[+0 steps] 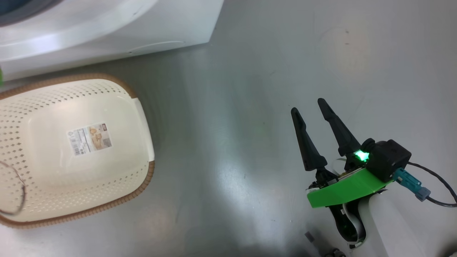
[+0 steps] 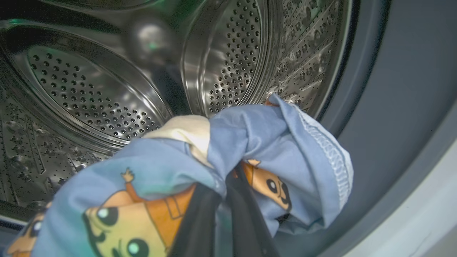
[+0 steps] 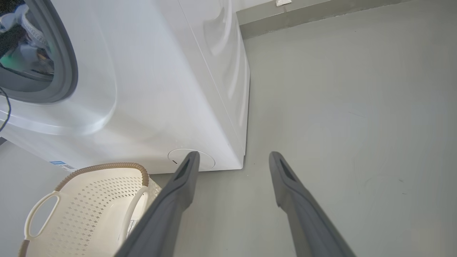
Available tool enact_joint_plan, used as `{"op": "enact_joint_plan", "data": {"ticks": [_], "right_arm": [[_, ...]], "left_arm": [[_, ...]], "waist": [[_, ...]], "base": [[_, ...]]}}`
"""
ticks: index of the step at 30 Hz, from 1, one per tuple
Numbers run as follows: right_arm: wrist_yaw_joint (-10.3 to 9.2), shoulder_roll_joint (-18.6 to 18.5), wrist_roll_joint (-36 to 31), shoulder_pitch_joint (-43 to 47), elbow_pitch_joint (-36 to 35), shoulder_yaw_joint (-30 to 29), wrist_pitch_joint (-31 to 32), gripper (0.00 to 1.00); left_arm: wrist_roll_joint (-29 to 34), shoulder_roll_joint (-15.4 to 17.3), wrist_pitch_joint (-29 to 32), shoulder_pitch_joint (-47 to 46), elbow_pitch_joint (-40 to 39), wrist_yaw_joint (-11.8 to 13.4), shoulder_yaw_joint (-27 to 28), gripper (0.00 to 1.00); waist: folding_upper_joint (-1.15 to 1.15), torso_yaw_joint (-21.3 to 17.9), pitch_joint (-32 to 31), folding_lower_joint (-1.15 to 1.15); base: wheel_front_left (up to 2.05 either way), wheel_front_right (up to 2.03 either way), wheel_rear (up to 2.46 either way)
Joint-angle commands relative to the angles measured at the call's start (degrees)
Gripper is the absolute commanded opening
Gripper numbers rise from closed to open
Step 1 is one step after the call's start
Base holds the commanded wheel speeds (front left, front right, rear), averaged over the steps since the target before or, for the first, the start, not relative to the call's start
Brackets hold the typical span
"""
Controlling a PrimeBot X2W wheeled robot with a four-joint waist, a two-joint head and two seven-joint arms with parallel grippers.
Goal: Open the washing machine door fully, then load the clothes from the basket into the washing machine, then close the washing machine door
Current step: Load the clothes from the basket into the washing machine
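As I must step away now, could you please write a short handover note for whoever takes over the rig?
Left end effector: shut on the clothes, inside the drum of the washing machine.
Right end effector: open, holding nothing, over the floor right of the basket.
Basket: on the floor before the machine, bottom bare.
Done: machine open, clothes brought to the drum.
Left: release them, withdraw, close the door.

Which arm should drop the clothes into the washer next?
Left. The left claw is shut on the clothes and points into the drum, so it probably only has to let go. The right claw is open and empty, out over the floor.
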Motion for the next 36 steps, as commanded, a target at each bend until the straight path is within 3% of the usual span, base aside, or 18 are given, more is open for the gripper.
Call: {"op": "enact_joint_plan", "data": {"ticks": [1,19,36], "right_arm": [[0.35,0.32,0.72,1.37,-1.33,1.43,-0.27,1.0],[0.35,0.32,2.12,1.11,-2.08,3.63,-0.27,1.0],[0.35,0.32,3.78,2.7,-3.3,5.96,-0.27,1.0]], "left_arm": [[0.11,3.32,0.56,-2.1,0.15,-0.17,1.08,0.0],[-4.42,7.57,6.21,-26.14,17.53,-0.17,-7.84,0.0],[-6.56,11.11,5.51,-40.31,24.1,-0.17,-11.41,0.0]], "waist": [[0.0,-0.44,0.39,0.0],[0.0,-3.22,5.66,0.0],[0.0,-6.73,10.92,0.0]], "base": [[0.0,0.0,0.0],[0.0,0.0,0.0],[0.0,0.0,0.0]]}}
